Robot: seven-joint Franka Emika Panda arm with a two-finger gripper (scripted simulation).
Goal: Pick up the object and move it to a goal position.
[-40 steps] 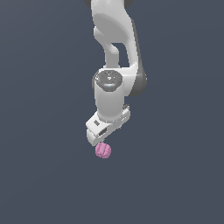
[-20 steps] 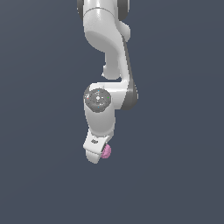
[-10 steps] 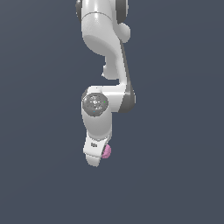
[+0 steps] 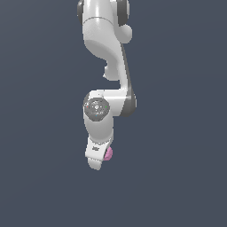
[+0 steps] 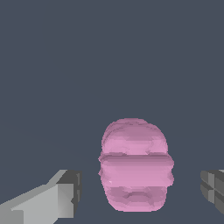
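Observation:
The object is a small pink lumpy ball with ridges across it. In the wrist view it sits between my gripper's two grey fingers, with a gap of background on each side, so the gripper is open and not touching it. In the exterior view the object peeks out as a pink sliver on the exterior view's right side of the white hand. The gripper points downward there, and the hand hides its fingers and most of the ball.
The white arm comes down from the upper edge of the exterior view, bending at a joint above the hand. Everything around is a uniform dark blue-grey surface with no other objects or edges in sight.
Two seconds ago the ball hung clear below the hand. The hand has since come down around it and shifted toward the exterior view's left. Over the last half second almost nothing moved.

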